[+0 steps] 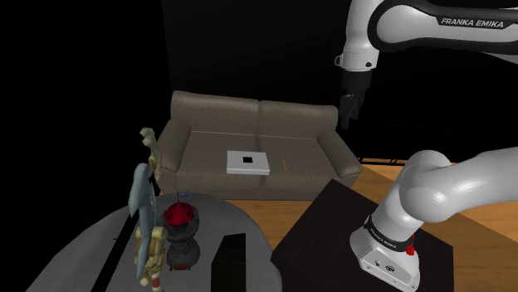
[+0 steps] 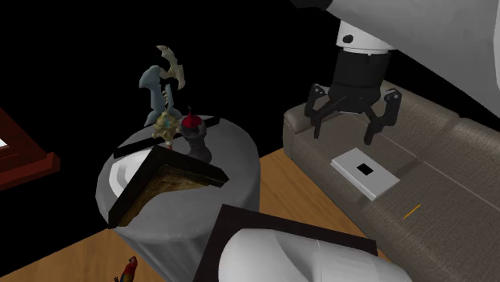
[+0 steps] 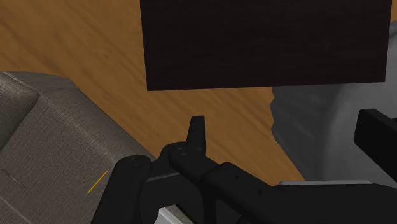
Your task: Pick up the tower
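Tower (image 1: 180, 234), red-topped, is standing just beside the figurine (image 1: 145, 217); the gripper (image 2: 344, 132), fingers apart, is hanging far from it, and approaching is probably risking toppling that figurine.

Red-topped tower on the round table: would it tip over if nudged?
Probably: the tower stands tall and narrow on its base. Its bulging, rounded sections may slip in the claw. The figurine close beside it could get knocked.

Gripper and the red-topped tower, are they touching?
Apart. The second exterior view shows the gripper above the sofa, with a wide gap to the tower on the round table.
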Available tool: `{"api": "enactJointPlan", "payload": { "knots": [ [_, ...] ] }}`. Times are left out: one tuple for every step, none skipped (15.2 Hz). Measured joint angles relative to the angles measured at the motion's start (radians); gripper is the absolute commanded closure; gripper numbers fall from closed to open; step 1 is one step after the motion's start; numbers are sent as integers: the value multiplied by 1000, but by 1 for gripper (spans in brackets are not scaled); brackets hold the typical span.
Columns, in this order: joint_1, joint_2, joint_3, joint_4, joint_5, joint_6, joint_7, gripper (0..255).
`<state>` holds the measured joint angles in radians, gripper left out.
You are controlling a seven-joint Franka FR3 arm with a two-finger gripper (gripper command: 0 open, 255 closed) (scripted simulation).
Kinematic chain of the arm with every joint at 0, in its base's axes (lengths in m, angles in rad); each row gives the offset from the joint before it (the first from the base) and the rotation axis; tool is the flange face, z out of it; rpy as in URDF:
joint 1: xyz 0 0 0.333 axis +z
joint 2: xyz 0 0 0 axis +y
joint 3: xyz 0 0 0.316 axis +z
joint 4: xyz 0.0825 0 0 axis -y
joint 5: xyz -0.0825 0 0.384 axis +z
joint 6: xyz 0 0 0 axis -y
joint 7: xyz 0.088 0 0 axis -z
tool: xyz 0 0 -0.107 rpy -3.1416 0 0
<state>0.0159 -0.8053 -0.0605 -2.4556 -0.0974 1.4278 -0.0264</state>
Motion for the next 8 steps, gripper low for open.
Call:
{"api": "enactJointPlan", "payload": {
  "knots": [
    [0,0,0,0,0,0,0,0],
    [6,8,5,1,6,9,1,0],
    [16,23,15,7,17,21,5,0],
    [27,37,24,6,28,40,7,0],
    [38,56,32,3,38,66,7,0],
    [51,74,44,1,50,92,11,0],
    [64,104,56,7,64,120,16,0],
    [77,120,69,11,77,138,20,0]
  ]
}}
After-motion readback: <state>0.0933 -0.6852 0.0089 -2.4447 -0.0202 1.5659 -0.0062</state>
